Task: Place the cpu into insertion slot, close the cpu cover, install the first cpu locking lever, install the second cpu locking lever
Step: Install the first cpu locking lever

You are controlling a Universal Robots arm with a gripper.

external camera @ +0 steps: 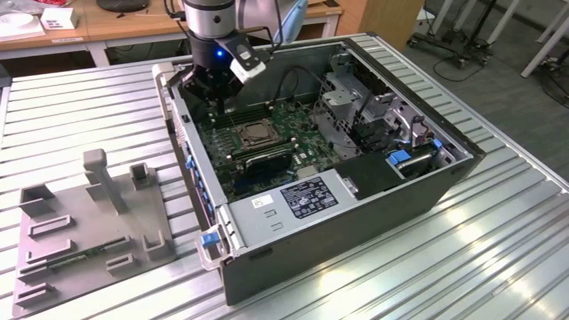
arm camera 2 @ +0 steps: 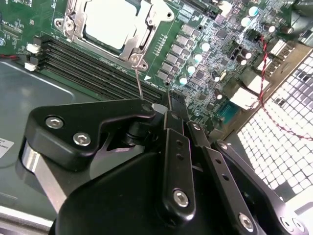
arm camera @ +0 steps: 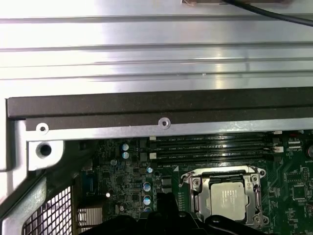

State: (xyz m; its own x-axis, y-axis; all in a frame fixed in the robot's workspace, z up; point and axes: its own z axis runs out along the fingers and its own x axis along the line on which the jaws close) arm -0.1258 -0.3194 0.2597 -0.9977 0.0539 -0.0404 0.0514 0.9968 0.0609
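The cpu [arm camera 2: 110,22] [arm camera: 230,198], with its silvery-grey top, lies in the insertion slot [external camera: 238,137] on the green board. The cpu cover [arm camera 2: 146,27] [arm camera: 222,174] lies flat around it, and the chip shows through the cut-out. A thin wire locking lever [arm camera 2: 138,81] rises from the socket's corner up to my fingertips. My gripper [external camera: 212,100] [arm camera 2: 164,100] [arm camera: 165,198] hangs inside the case just beside the socket, its fingers shut together. The lever's free end meets the gripper's tip. I cannot tell whether it is pinched or only touched.
The open computer case [external camera: 356,200] lies on a ribbed metal table. Long black memory slots [arm camera 2: 98,73] [arm camera: 210,147] run beside the socket. A metal drive cage [external camera: 347,100] and power supply [external camera: 302,197] stand nearby. A grey fixture tray [external camera: 89,227] sits at the exterior view's left.
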